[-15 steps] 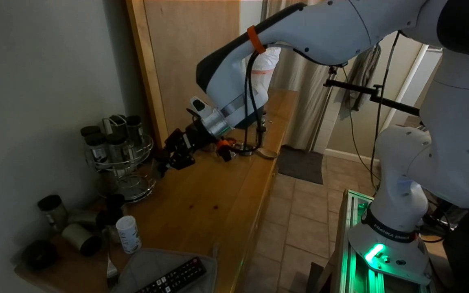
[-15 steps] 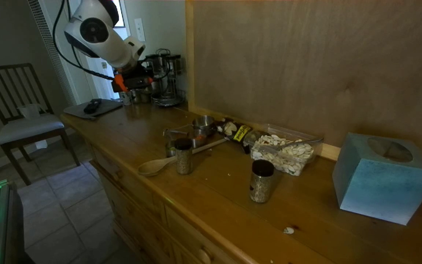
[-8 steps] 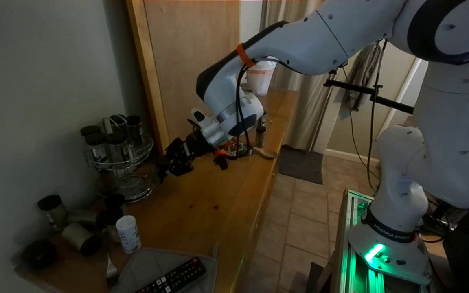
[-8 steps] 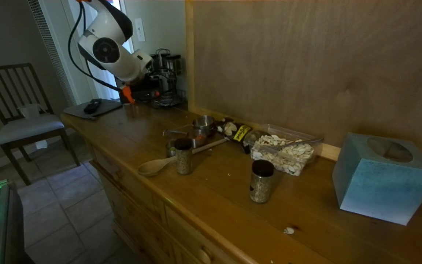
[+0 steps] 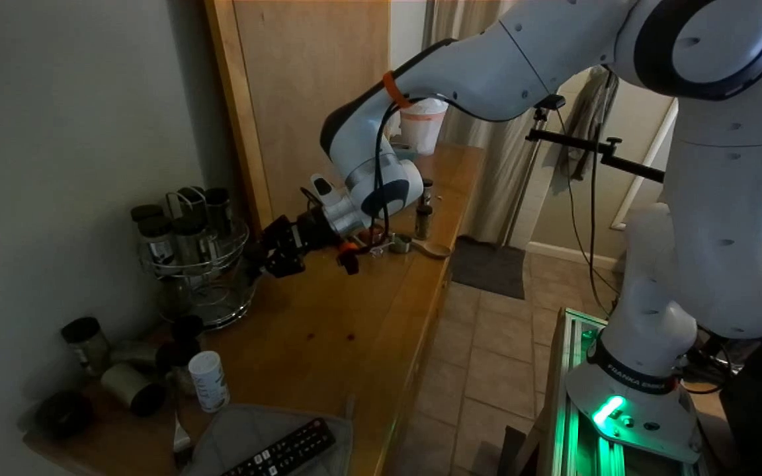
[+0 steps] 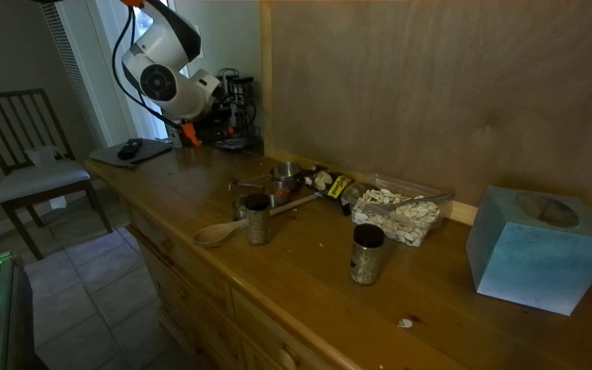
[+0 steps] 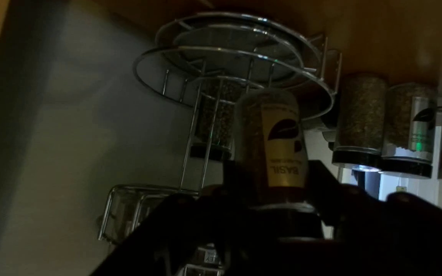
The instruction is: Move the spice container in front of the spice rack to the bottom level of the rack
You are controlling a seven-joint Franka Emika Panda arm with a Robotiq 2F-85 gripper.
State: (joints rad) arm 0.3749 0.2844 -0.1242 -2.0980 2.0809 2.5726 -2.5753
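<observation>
The spice container is a clear jar with a dark lid and a "BASIL" label (image 7: 282,145), upside down in the flipped wrist view. My gripper (image 7: 275,180) is shut on it near the lid, one dark finger on each side. The wire spice rack (image 5: 225,324) stands by the wall in both exterior views (image 6: 237,146). Its bottom level (image 7: 244,50) is at the top of the wrist view and holds one jar (image 7: 219,111) at the far side. The basil jar's base overlaps the lower ring in view; I cannot tell whether they touch. My gripper (image 5: 255,261) is at the rack's open side.
The upper level bears several jars (image 5: 189,241). Beside the rack stand jars (image 7: 361,115) and a white salt shaker (image 5: 209,380), with a fallen jar (image 5: 131,389). A remote (image 5: 285,449) lies on a grey mat (image 5: 242,423). Measuring cups (image 6: 285,174) are farther along the counter.
My gripper has moved lower and closer to the rack with the jar, shifting right in an exterior view. The rack and the other jars look unmoved.
</observation>
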